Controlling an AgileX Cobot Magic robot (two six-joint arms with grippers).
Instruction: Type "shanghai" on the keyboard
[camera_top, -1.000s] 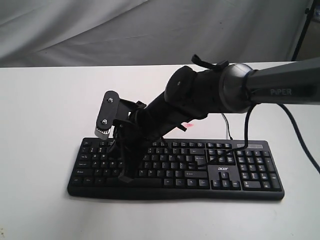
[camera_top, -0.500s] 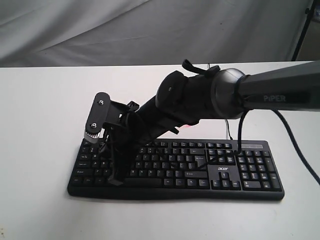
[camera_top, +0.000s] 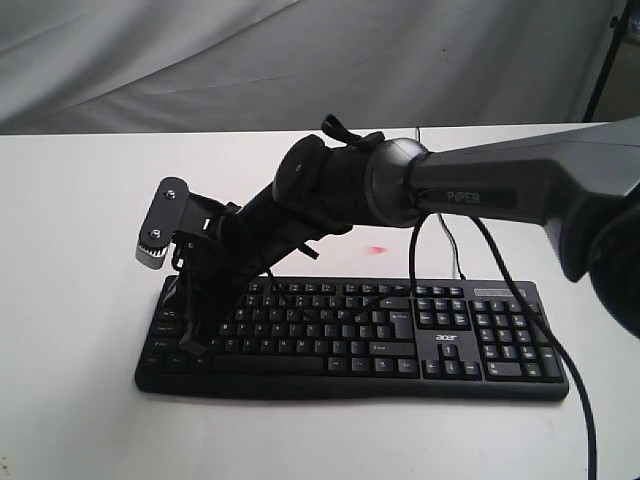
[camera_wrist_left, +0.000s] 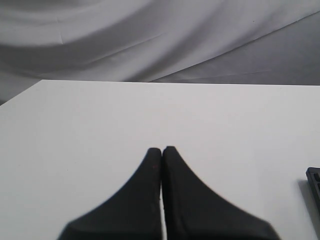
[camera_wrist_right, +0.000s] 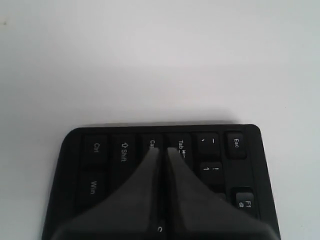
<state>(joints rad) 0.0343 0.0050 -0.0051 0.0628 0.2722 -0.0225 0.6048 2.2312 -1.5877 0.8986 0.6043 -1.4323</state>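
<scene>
White table (camera_top: 80, 200) fills most of the ext. view, w/ grey cloth (camera_top: 200, 60) hung behind it.

Right arm (camera_top: 480, 190), marked PIPER, reaches across from the right. Vs 1 s ago it has swung well to the left: the round joint sat over the keyboard's right half then and is now above its middle. The forearm also lies lower and flatter.

Keyboard (camera_top: 450, 345) is in the same spot, flat on the table near the front, long side across the view, num pad + acer logo at the right end. It also shows in the right wrist view (camera_wrist_right: 100, 147), and its corner at the edge of the left wrist view (camera_wrist_left: 314, 182).

Wrist cam block (camera_top: 160, 225) has shifted left w/ the arm, now past the keyboard's left end.

Right gripper (camera_top: 193, 345) has moved from approx the left-middle keys to the far-left columns. Its fingers (camera_wrist_right: 145, 170) are pressed together w/ only a hairline slit, tips over the Caps/Tab legends. Can't tell if a key is pressed.

Left gripper (camera_wrist_left: 161, 150): fingers pressed together, over bare table.

Small pink spot (camera_top: 378, 248) on the table behind the keyboard, half hidden by the arm before, now in the clear.
</scene>
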